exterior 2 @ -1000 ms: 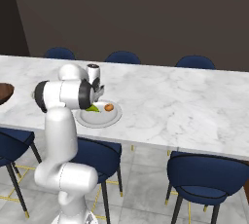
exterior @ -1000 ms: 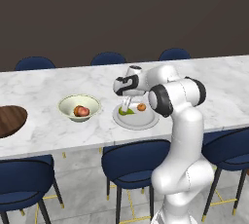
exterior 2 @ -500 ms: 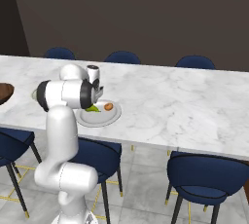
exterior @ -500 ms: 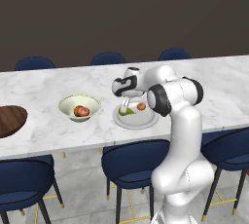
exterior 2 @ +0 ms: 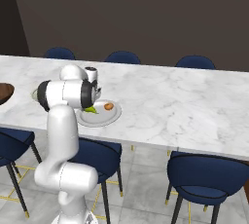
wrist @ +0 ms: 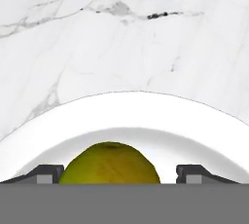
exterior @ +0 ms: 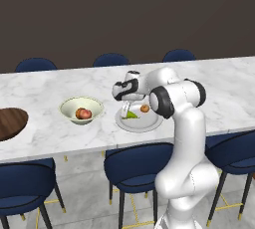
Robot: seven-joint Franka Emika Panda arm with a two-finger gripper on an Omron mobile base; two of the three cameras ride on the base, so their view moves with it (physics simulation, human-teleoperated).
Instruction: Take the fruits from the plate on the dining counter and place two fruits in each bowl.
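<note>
Two-finger gripper (wrist: 119,172) down over flat light-grey plate (wrist: 141,116), fingers spread either side of green-yellow oblong fruit (wrist: 110,163), not quite pinching.

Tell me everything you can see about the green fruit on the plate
The green fruit is a yellow-green, rounded oblong with a smooth, faintly mottled skin and a small dimple on top. It lies on the plate, a pale, low-rimmed dish on the marble counter, left of a small orange fruit. The tool is down over it, a finger on either side with gaps visible; no firm contact shows.
</note>
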